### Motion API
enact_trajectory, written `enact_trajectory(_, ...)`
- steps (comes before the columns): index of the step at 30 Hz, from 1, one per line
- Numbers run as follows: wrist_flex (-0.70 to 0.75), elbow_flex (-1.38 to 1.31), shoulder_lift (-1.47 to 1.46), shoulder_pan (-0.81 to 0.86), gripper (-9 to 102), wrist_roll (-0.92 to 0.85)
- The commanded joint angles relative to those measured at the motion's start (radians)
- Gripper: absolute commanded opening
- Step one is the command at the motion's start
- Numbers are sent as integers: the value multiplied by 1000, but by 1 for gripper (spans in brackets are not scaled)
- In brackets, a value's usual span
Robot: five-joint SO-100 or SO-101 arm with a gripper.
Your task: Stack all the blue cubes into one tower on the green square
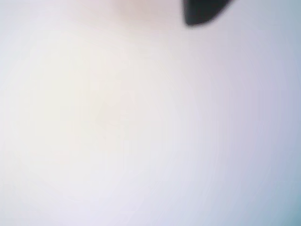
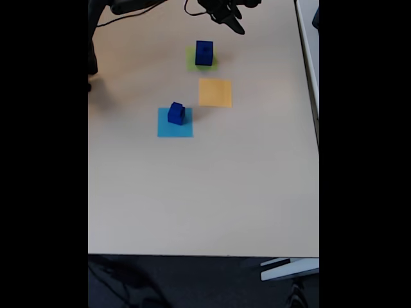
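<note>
Fixed view, left to right: light blue square (image 2: 174, 122) w/ a blue cube (image 2: 176, 113) sitting on its upper edge; then the green square (image 2: 201, 59) further up the table (image 2: 192, 192), carrying a taller blue block (image 2: 204, 52) — could be one cube or two already stacked, too small for me to tell. Orange-yellow square (image 2: 215, 92) lies bare just below-right of the green one.

My gripper (image 2: 232, 20) hangs at the top edge, just up-right of the green square, apart from the block. Whether the fingers are spread or pressed together I can't tell; nothing appears pinched between them. Wrist view is a pale blur w/ one dark fingertip (image 1: 200, 12) at top.

My read: the tower is started, and the cube on the light blue square is the piece left to fetch. Next move calls for swinging down-left across the table, approx. past the tower — the risk is clipping it on the way out. The orange-yellow square is flat, no obstacle. Cables (image 2: 128, 13) trail along the top-left, clear of the path.
</note>
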Motion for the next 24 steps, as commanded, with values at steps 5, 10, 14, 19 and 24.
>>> enact_trajectory(5, -55, 249, 210, 173, 30, -92)
enact_trajectory(10, -84, 410, 291, 310, 29, -209)
enact_trajectory(14, -92, 482, 345, 364, 28, -233)
enact_trajectory(19, -86, 583, 411, 368, 27, -209)
enact_trajectory(24, -104, 746, 505, 357, 26, -152)
